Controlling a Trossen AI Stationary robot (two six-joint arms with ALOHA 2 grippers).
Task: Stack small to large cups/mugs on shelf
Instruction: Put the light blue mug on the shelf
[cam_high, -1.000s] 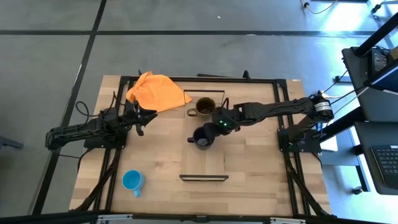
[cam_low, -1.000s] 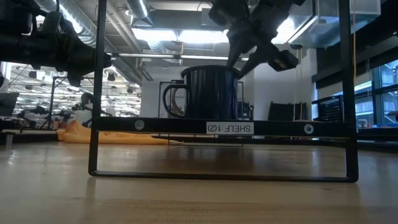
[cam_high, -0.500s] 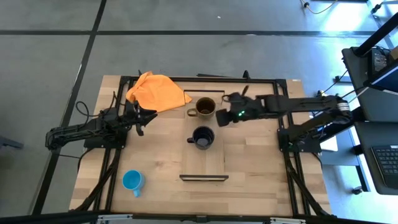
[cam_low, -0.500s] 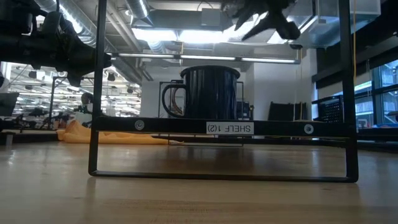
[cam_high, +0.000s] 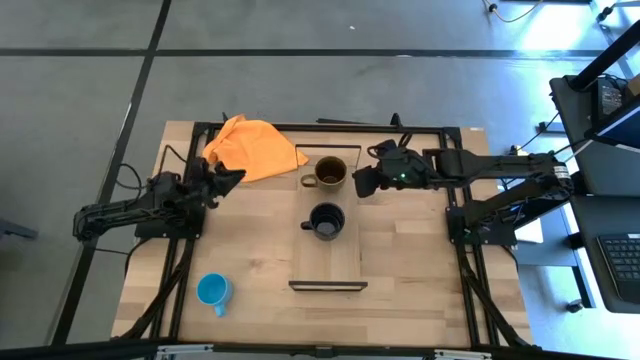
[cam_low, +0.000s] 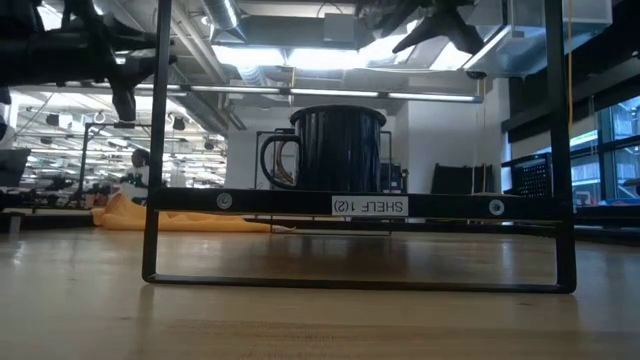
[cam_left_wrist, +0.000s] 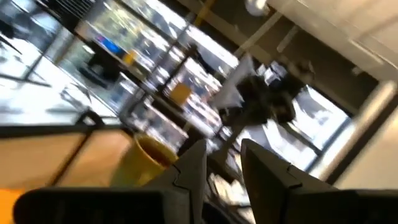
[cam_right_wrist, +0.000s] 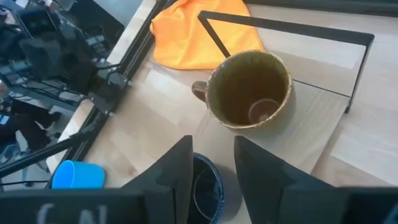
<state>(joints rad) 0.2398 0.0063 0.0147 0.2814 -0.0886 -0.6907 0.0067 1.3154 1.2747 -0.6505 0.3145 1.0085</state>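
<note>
On the light-wood shelf (cam_high: 330, 262) stand the brown-olive mug (cam_high: 330, 173), at the far end, and the glossy black mug (cam_high: 326, 221), near the middle; both are upright on their bases. The small blue mug (cam_high: 212, 291) stands on the tabletop near the left front. My right gripper (cam_high: 358, 183) hovers open above the shelf's right side, beside the brown mug (cam_right_wrist: 249, 90). My left gripper (cam_high: 232, 178) is open in the air left of the shelf, pointing toward the brown mug (cam_left_wrist: 149, 158).
An orange cloth (cam_high: 250, 147) lies crumpled at the table's far left, just beyond my left gripper. The shelf's dark end rail (cam_low: 360, 205) stands in front of the black mug (cam_low: 338, 150) in the low view. Bare tabletop (cam_high: 420, 270) lies to the shelf's right.
My right gripper has left the black mug's rim, risen, and drawn back toward the table's right and far side, ending beside the brown mug. The black mug stays upright on the shelf. My left gripper has lifted a little and pulled back slightly toward the left edge.
</note>
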